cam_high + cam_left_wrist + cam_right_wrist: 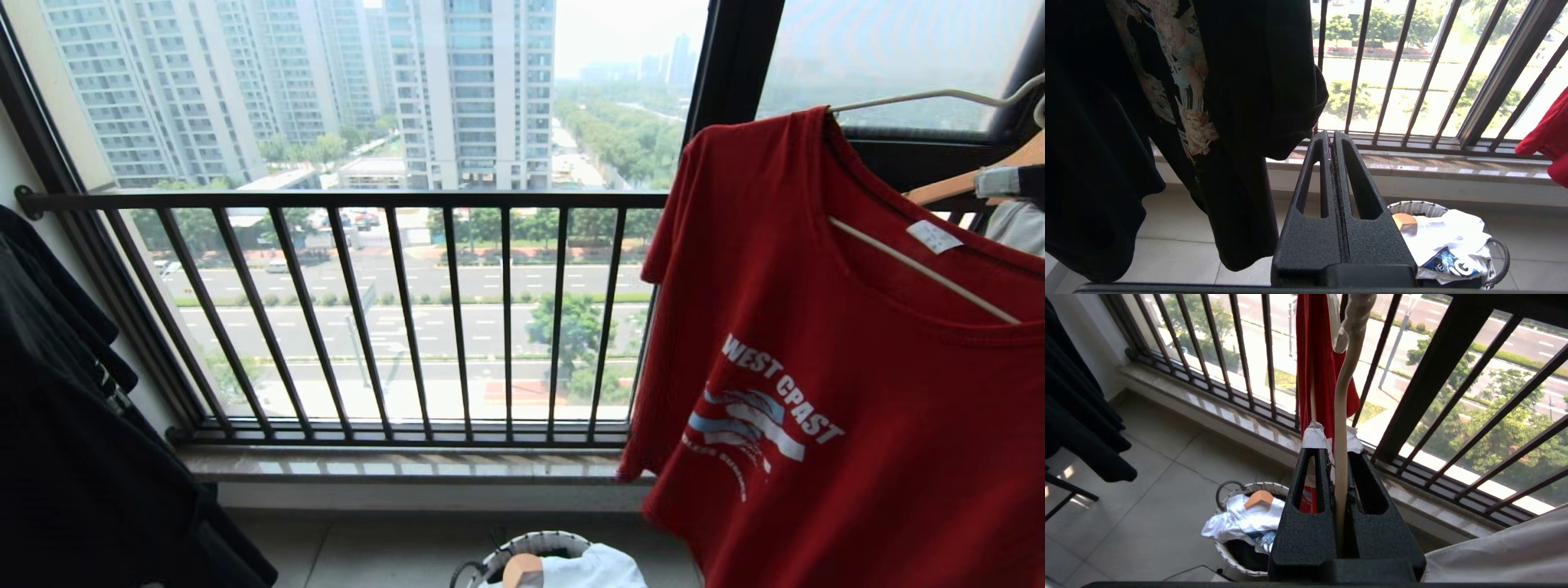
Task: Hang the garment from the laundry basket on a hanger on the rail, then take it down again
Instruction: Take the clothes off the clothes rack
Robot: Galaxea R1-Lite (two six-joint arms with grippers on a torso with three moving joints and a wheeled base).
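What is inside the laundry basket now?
The laundry basket holds crumpled white cloth with a light wooden hanger on top; something dark lies below. What is deeper stays covered.

The red "WEST COAST" garment [833,384] hangs tilted on the thin white hanger [922,269], above the laundry basket [522,549].
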